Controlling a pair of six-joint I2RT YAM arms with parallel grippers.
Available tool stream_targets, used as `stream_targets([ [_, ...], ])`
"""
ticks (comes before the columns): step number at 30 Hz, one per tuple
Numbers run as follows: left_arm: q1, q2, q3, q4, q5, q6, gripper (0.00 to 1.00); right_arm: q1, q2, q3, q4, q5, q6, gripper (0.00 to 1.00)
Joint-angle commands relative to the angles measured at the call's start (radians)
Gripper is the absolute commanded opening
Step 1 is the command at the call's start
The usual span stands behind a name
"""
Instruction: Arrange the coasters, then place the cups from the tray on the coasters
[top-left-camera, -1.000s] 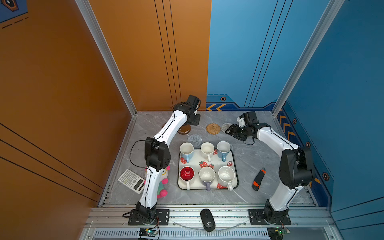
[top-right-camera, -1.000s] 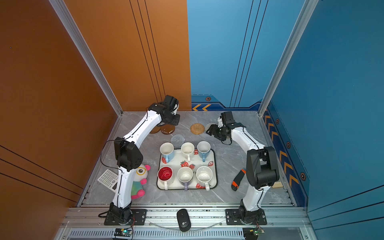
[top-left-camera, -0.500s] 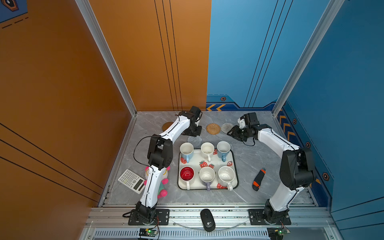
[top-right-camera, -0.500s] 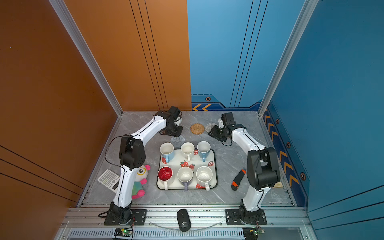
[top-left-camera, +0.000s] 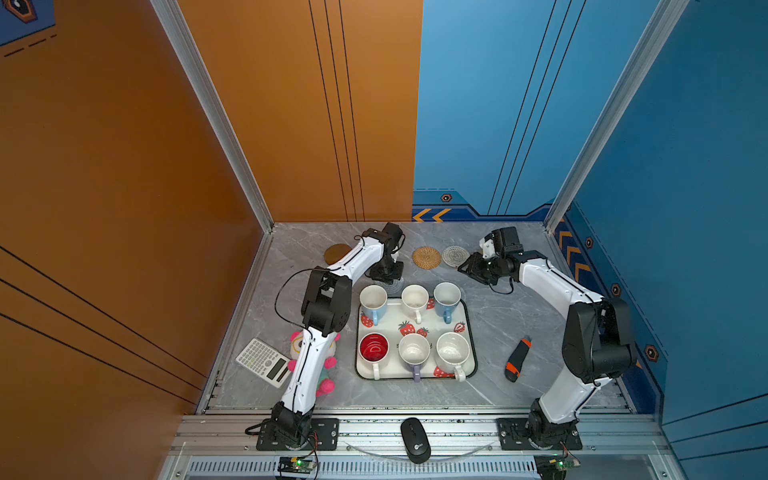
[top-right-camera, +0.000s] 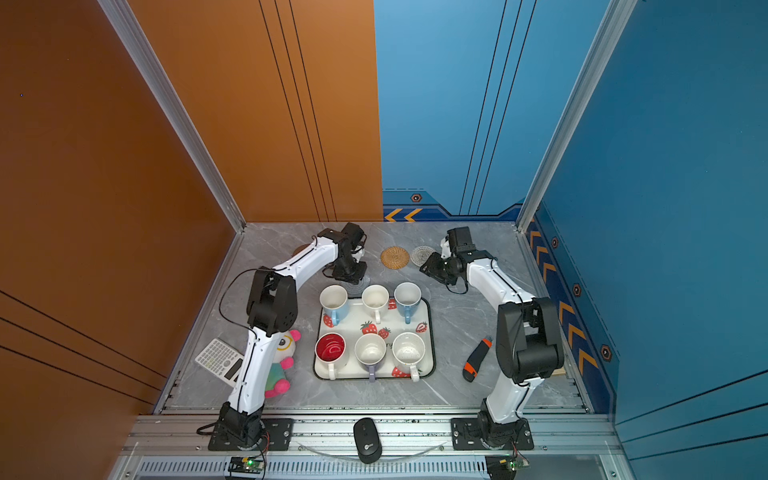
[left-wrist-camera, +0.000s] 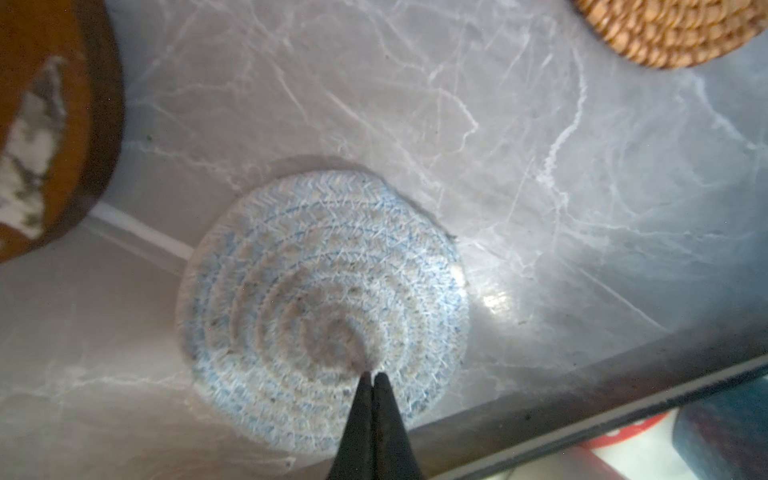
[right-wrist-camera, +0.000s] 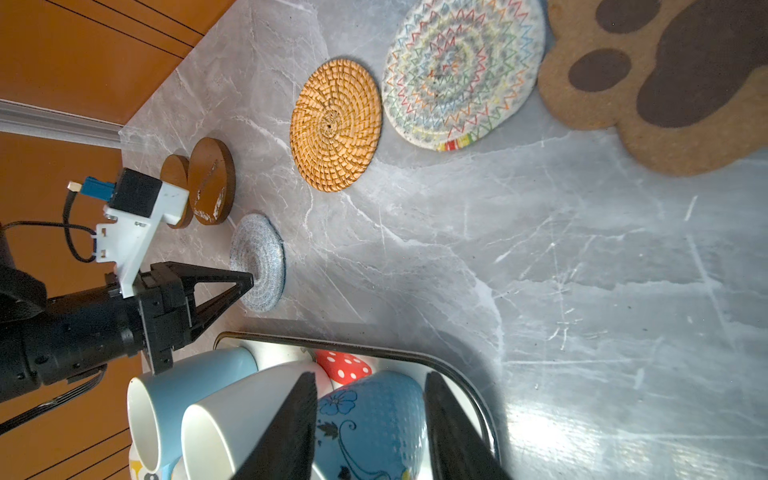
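Grey woven coaster getting arranged: our left fingers pinched shut, tips on it; right fingers half-open, empty. Next we'd probably slide it toward the far row.

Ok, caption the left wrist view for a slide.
Shut left tool on the blue-and-white woven coaster, beside the dark-rimmed tray.

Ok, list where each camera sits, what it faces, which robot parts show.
Top views: high over front edge, facing down at the table; left arm and right arm whole.
Left wrist: looks down the shut left end effector at the blue-white woven coaster.
Right wrist: looks past the open right end effector over the tray.
Shared: both wrist views show the tan woven coaster.
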Motion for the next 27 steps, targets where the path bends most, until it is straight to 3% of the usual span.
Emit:
stream_targets([
  [1, -0.001, 0.058, 0.037, -0.019, 0.027, -0.022, 0.00, -0.005, -0.024, -0.012, 0.031, -0.020, 0.008, 0.42],
  [27, 0.057, 0.288, 0.357, -0.018, 0.061, -0.133, 0.00, -0.037, -0.029, -0.043, 0.036, -0.030, 0.008, 0.41],
])
